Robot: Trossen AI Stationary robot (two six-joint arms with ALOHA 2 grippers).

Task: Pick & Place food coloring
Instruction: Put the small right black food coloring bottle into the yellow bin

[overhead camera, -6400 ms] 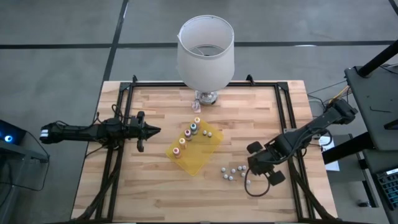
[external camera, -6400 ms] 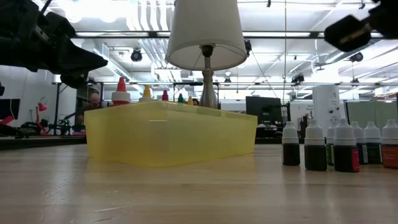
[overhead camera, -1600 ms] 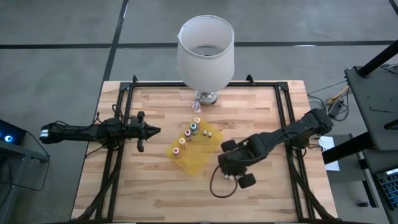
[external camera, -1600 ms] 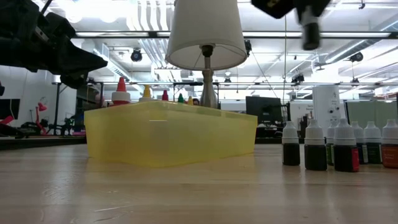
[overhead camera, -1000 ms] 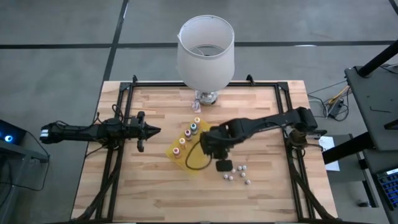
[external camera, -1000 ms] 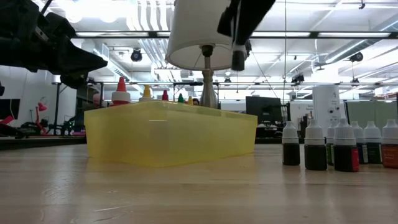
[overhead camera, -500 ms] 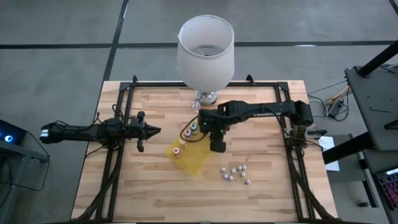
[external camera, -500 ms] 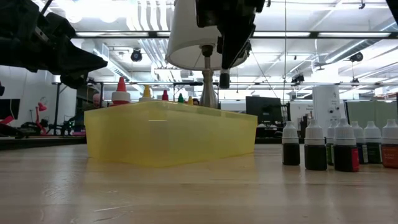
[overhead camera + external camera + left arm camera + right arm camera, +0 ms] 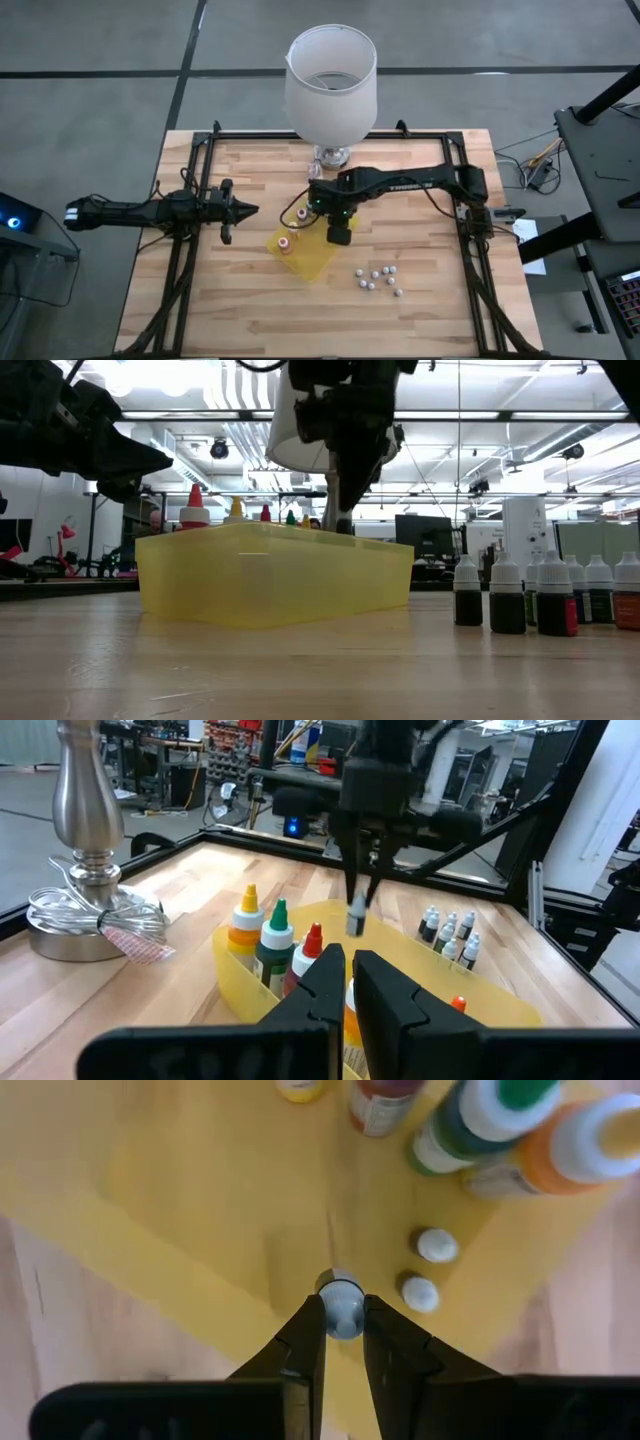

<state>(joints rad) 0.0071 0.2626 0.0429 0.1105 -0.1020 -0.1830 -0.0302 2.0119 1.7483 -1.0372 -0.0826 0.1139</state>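
Spanning a workshop room, wooden table [image 9: 250, 300] carries yellow tray [image 9: 312, 256]; lamp [image 9: 331, 85].

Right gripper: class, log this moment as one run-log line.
right gripper: shut on small bottle, above yellow tray | left gripper: shut, idle at table's left | bottle not yet released

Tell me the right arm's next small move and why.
Probably lower straight down, then release. The right pincer is shut on a small white-capped bottle hanging over a bare patch of the yellow tray, beside two white-capped bottles already standing there.
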